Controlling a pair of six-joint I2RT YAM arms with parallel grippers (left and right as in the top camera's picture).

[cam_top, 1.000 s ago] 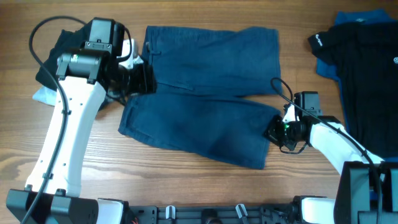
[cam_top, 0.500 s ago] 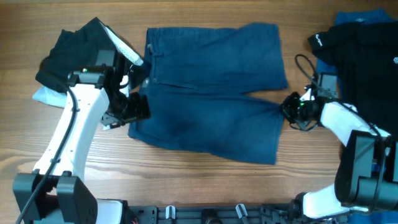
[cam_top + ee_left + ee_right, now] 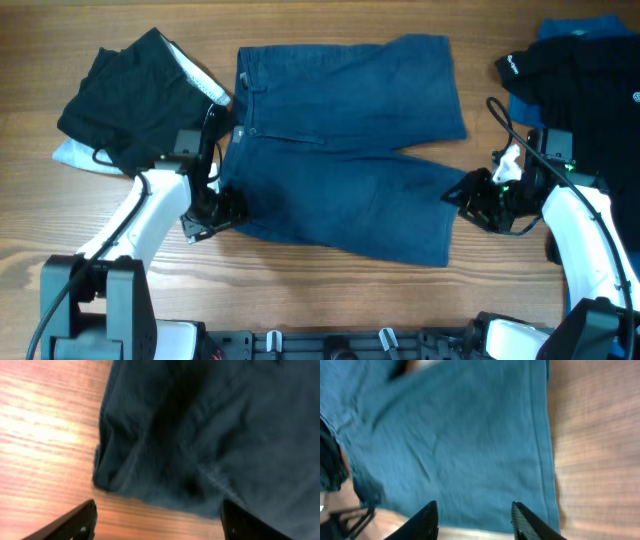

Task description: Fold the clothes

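The dark blue shorts [image 3: 345, 150] lie spread flat on the wooden table, waistband to the left and both legs to the right. My left gripper [image 3: 222, 208] is open and empty at the shorts' near-left waistband corner. In the left wrist view that corner [image 3: 150, 460] lies just ahead of the open jaws [image 3: 160, 525]. My right gripper [image 3: 466, 194] is open at the hem of the near leg. In the right wrist view its jaws [image 3: 476, 522] hover over the blue fabric [image 3: 470, 445] beside the hem edge.
A black bundle with a white lining [image 3: 130, 95] lies at the far left, close to the waistband. A black top with a small white logo [image 3: 585, 90] lies on a blue garment [image 3: 524, 108] at the far right. Bare wood [image 3: 330, 300] runs along the front.
The left gripper moved from the waistband's middle down to its near corner. The right gripper shifted right. The near leg of the shorts now lies straighter and further right.
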